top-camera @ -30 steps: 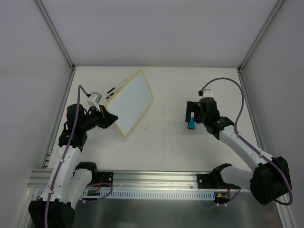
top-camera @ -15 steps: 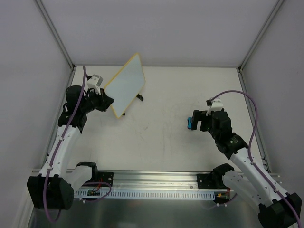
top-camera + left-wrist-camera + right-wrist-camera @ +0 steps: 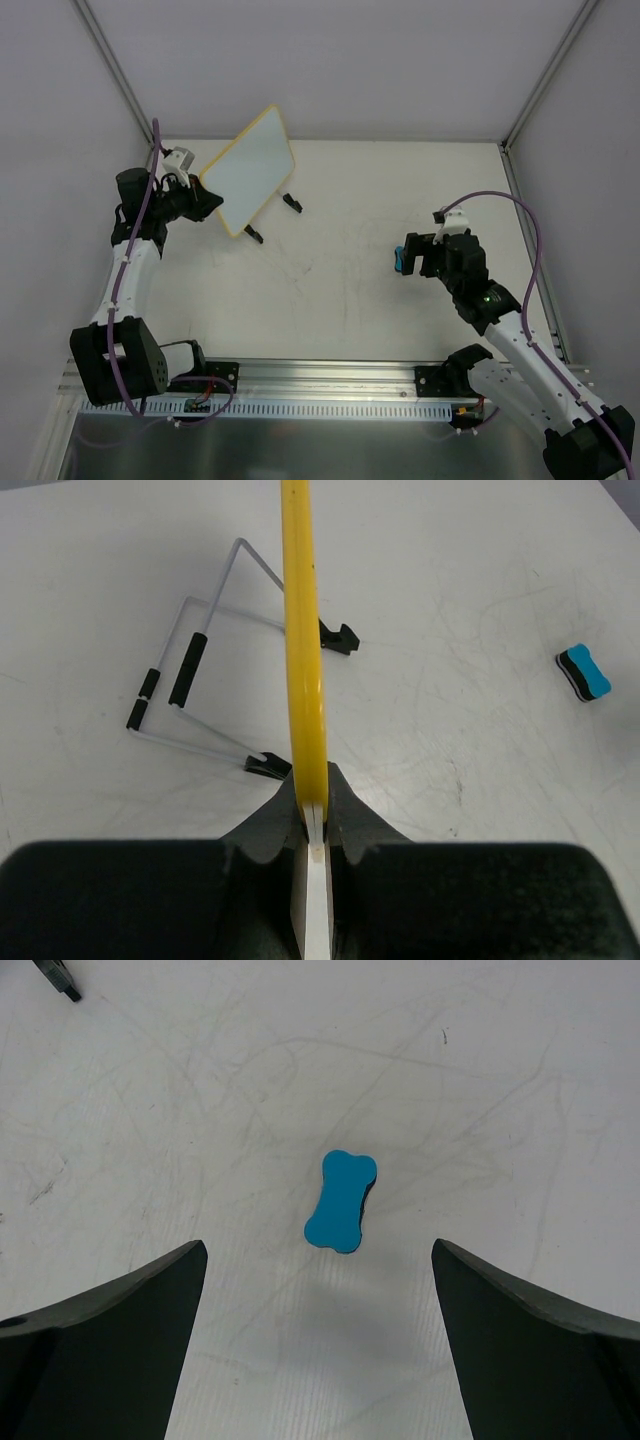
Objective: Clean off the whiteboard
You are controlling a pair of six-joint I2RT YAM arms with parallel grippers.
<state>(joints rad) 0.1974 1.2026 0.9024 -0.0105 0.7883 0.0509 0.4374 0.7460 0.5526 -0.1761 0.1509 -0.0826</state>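
Note:
The whiteboard (image 3: 248,170) is white with a yellow rim and looks clean. It stands tilted up at the back left, with its two black tabs (image 3: 291,203) near the table. My left gripper (image 3: 207,201) is shut on its lower left edge. In the left wrist view the board shows edge-on as a yellow strip (image 3: 303,630) clamped in that gripper (image 3: 315,815). The blue eraser (image 3: 397,263) lies on the table right of centre. My right gripper (image 3: 409,254) hovers above it, open and empty. In the right wrist view the eraser (image 3: 341,1201) lies just ahead of the open gripper (image 3: 318,1250).
A thin wire stand (image 3: 200,670) with black sleeves hangs behind the board, its black feet by the table. The eraser also shows in the left wrist view (image 3: 583,672). White walls close in the table (image 3: 340,300) at the back and both sides.
My left arm has swung the board back and to the left and tipped it more upright. My right gripper rose and shifted a little, then held still.

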